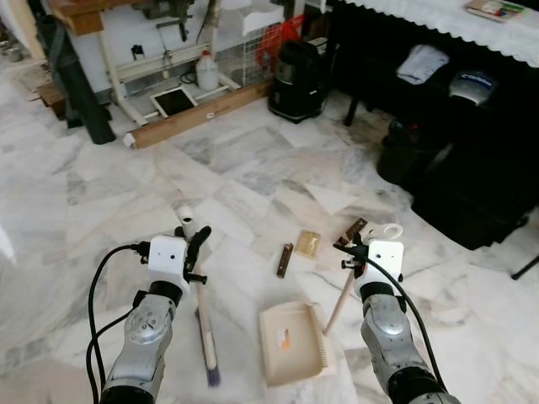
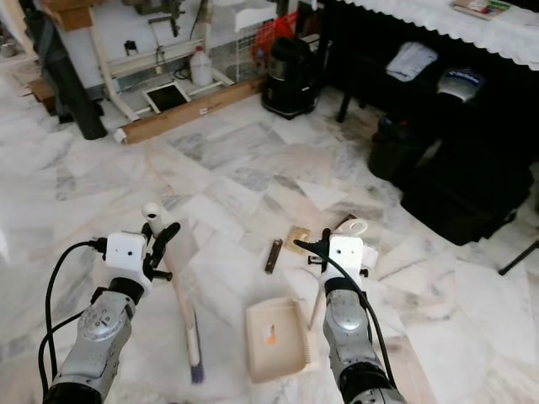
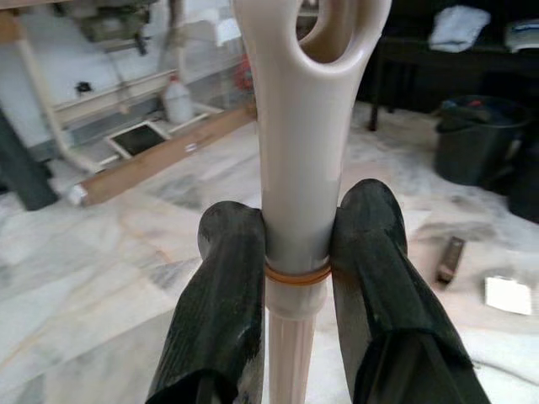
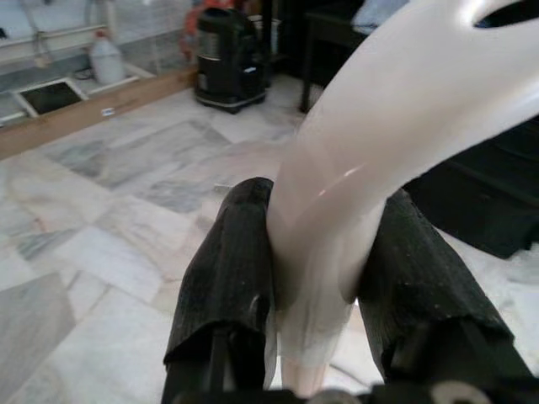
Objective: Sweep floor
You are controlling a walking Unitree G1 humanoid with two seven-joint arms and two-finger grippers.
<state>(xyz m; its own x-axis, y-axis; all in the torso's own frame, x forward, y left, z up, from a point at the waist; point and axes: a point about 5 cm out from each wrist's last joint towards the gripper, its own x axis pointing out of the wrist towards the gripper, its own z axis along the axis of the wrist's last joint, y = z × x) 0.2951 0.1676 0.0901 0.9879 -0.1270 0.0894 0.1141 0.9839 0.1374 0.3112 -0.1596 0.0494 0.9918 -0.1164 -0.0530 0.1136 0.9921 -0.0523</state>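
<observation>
My left gripper is shut on the upper handle of a cream broom, which slants down to dark bristles on the marble floor. In the left wrist view both fingers clamp the handle just below its hanging hole. My right gripper is shut on the long handle of a beige dustpan that rests on the floor between the arms; the right wrist view has the handle squeezed between the pads. Just beyond the pan lie a brown stick, a tan card and a dark scrap.
A black table with a white cloth and black bags close off the right side. A black canister, a wooden plank, a white jug and a white frame stand at the back. Open marble floor lies ahead.
</observation>
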